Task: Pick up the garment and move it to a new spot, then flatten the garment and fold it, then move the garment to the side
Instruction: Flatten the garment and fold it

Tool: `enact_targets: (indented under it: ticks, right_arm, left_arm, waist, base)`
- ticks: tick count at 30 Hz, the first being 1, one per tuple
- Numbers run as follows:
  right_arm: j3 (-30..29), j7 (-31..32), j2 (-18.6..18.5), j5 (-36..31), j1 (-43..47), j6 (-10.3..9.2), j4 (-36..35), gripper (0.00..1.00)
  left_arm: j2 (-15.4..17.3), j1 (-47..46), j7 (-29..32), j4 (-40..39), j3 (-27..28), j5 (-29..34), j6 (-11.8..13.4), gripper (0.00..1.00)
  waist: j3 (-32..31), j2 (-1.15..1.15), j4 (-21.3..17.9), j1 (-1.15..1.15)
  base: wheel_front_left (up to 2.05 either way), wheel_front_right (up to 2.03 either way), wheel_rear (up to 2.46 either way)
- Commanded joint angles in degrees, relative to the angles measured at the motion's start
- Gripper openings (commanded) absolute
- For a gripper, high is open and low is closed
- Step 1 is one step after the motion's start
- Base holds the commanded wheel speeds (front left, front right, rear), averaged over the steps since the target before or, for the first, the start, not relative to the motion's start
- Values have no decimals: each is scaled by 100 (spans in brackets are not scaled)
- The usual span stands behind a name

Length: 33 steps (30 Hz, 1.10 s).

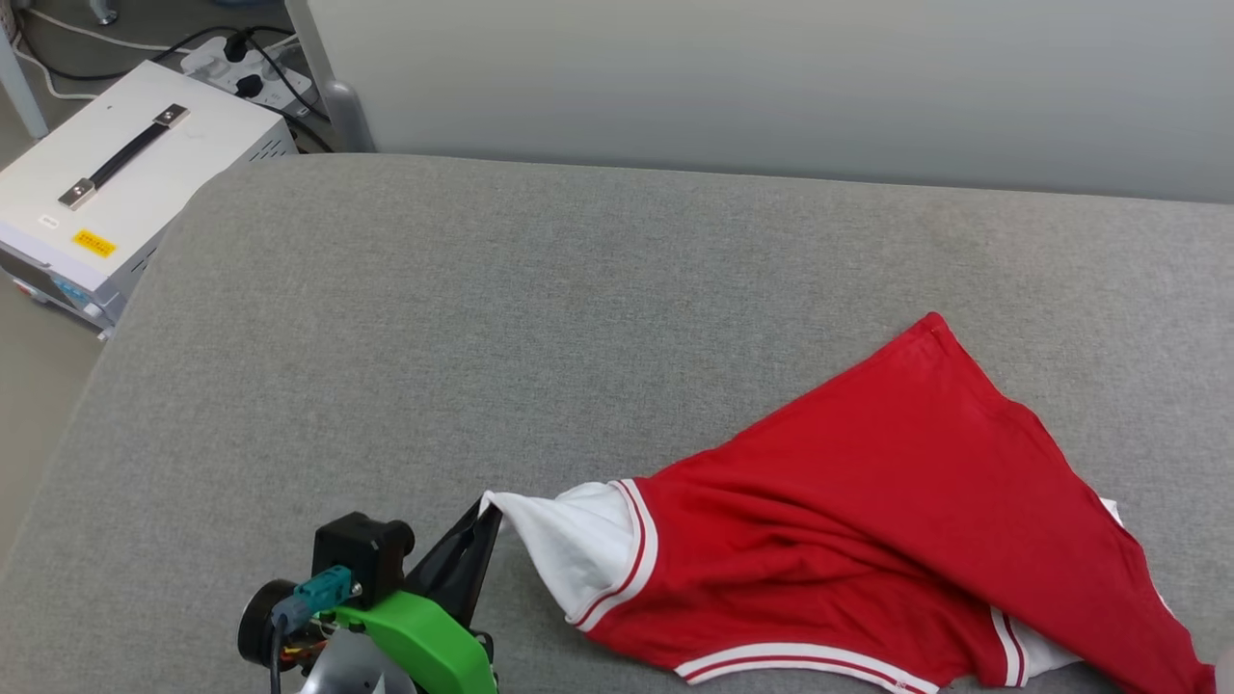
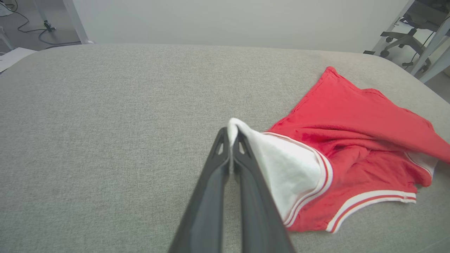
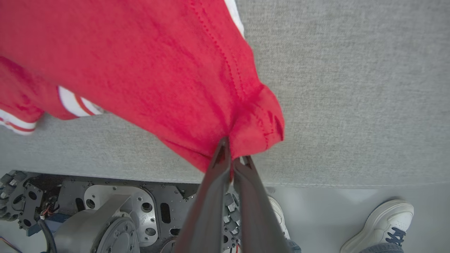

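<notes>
The crumpled red jersey shirt (image 1: 868, 501) with white striped sleeves lies lower right in the head view on a grey fabric surface (image 1: 434, 308). The left gripper (image 1: 487, 520), angled in from lower left, pinches its white sleeve tip. The right gripper (image 3: 232, 160) clamps a red hem corner.

One garment (image 1: 868, 501), one left gripper (image 2: 231, 137), one right gripper (image 3: 230, 160), one white box (image 1: 125, 173) at upper left, one power strip (image 1: 241, 66), two white shoes (image 3: 381, 219).

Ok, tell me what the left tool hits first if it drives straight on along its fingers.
Probably bare grey cushion. The left tool, shut on the garment by its sleeve, points clear of the rest. Depth unclear.
</notes>
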Motion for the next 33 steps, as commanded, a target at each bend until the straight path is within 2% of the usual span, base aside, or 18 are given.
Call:
enact_targets:
  ticks: [1,2,3,11,18,25,33]
  right_arm:
    - [-6,-36,17,-14,66,-4,-43,0]
    - [-1,-59,24,-21,64,-4,-61,76]
    - [-1,-78,20,-27,48,-4,-76,100]
    - [79,-118,-301,192,-507,-4,-523,100]
    - [412,24,-606,373,-1641,-4,-847,100]
    - [1001,87,-772,123,-2795,-4,-258,100]
    - [1196,113,-808,-224,-3679,-4,741,100]
  left_arm:
    - [-44,51,-49,22,14,-19,-4,0]
    - [-52,39,-61,35,9,-21,-13,0]
    - [-56,28,-69,44,6,-22,-20,0]
    - [-67,-155,-118,-10,-57,58,-91,0]
    - [-150,-412,-146,-226,-186,203,-154,0]
    - [-276,-643,-207,-300,-284,283,-210,0]
    - [-406,-889,-286,-243,-374,317,-311,0]
  waist:
    - [-20,62,-21,1]
    - [-11,62,-17,1]
    - [-1,62,-12,1]
    - [266,62,171,1]
    - [792,62,569,1]
    - [1323,62,1006,1]
    - [1779,62,1397,1]
  base:
    - [0,0,0]
    - [0,0,0]
    - [0,0,0]
    - [0,0,0]
    - [0,0,0]
    - [0,0,0]
    - [0,0,0]
